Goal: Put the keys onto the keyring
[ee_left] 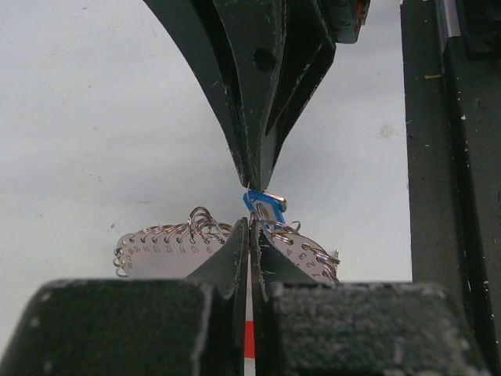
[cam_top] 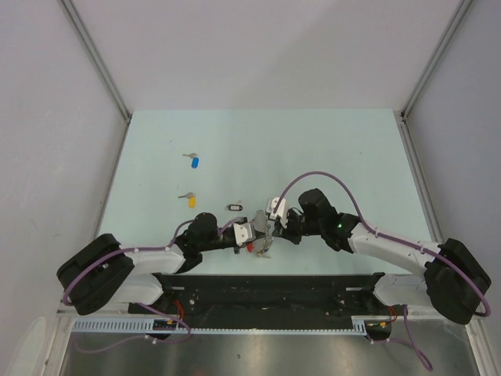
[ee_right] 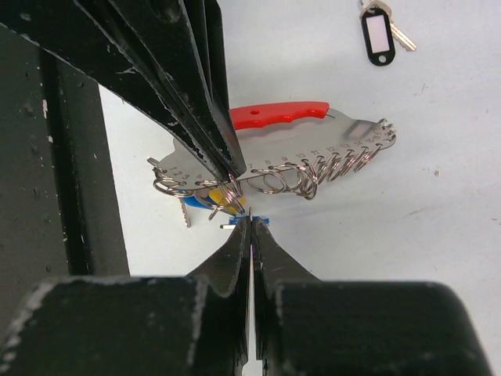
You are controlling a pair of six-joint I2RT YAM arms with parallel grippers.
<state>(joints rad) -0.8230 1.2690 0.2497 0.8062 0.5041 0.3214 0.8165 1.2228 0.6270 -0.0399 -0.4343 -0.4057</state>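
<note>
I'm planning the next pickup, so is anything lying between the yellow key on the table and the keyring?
Nothing sits squarely on that line. The black tag lies just beyond it and the left arm just nearer, leaving a narrow lane from the yellow key to the keyring.
</note>
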